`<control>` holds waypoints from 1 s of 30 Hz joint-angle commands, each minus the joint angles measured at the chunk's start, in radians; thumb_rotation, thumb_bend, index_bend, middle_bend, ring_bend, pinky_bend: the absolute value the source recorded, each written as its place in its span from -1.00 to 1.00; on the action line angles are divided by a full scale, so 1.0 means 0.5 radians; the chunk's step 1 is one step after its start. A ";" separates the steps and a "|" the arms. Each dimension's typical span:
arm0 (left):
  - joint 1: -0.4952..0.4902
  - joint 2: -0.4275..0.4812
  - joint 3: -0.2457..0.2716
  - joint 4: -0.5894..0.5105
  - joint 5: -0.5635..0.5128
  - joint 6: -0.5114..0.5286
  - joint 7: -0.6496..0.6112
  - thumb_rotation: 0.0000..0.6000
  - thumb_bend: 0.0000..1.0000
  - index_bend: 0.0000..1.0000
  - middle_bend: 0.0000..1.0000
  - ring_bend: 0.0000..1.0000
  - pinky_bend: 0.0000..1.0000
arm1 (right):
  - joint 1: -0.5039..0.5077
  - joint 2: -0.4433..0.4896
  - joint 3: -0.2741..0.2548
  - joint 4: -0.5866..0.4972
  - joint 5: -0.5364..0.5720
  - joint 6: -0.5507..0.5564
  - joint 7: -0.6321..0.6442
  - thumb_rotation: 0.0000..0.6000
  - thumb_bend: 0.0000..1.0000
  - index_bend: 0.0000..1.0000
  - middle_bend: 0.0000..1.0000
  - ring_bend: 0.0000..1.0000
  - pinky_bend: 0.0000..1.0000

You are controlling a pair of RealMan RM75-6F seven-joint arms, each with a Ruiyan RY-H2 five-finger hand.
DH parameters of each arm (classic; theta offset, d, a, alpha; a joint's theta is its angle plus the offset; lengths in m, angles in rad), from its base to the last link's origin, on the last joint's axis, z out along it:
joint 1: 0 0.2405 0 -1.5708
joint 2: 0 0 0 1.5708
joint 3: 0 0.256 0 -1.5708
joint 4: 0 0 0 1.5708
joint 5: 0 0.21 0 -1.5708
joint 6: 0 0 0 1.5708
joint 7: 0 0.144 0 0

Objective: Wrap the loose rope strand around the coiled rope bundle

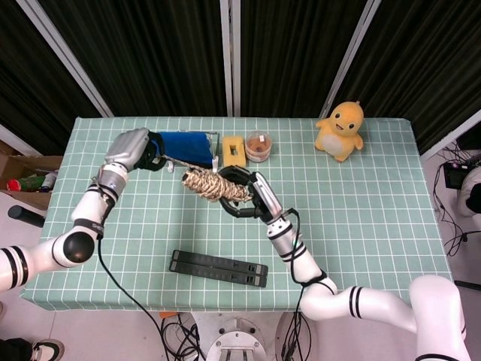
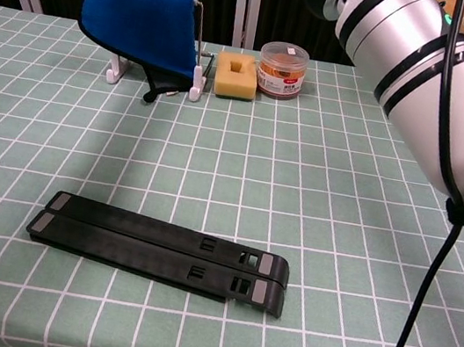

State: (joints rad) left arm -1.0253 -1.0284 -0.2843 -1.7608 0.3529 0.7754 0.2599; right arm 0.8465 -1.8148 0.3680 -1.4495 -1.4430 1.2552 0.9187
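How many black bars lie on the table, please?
2. The black bars lie side by side near the front edge of the table, the rear one touching the front one.

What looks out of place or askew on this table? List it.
Nothing stands out. The right hand holds the coiled rope bundle above the table, and the left hand holds the loose strand. The black folded stand, sponge and jar sit undisturbed.
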 commanded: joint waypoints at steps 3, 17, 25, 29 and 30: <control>0.039 0.010 0.031 -0.025 0.076 -0.014 -0.048 1.00 -0.08 0.60 0.63 0.37 0.47 | -0.008 0.012 0.032 -0.017 0.013 0.009 -0.013 1.00 0.32 0.81 0.42 0.25 0.71; 0.169 0.079 0.035 -0.234 0.366 0.024 -0.225 1.00 -0.08 0.60 0.64 0.37 0.47 | -0.032 -0.047 0.087 0.049 0.025 0.092 -0.044 1.00 0.32 0.81 0.42 0.25 0.71; 0.227 0.109 0.037 -0.367 0.559 0.121 -0.253 1.00 -0.08 0.60 0.64 0.38 0.48 | -0.016 -0.069 0.131 0.115 0.082 0.055 -0.071 1.00 0.32 0.81 0.42 0.25 0.71; 0.255 0.125 0.049 -0.502 0.661 0.344 -0.133 1.00 -0.08 0.61 0.64 0.38 0.48 | -0.007 -0.099 0.151 0.182 0.087 0.080 -0.119 1.00 0.32 0.81 0.42 0.25 0.71; 0.261 0.122 0.055 -0.532 0.681 0.404 -0.092 1.00 -0.08 0.61 0.64 0.38 0.48 | -0.006 -0.107 0.152 0.196 0.085 0.086 -0.125 1.00 0.32 0.81 0.42 0.25 0.71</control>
State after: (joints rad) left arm -0.9070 -0.9716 -0.2631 -1.9808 0.6583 0.9043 0.1644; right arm 0.8419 -1.8629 0.4417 -1.3591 -1.3993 1.2931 0.8625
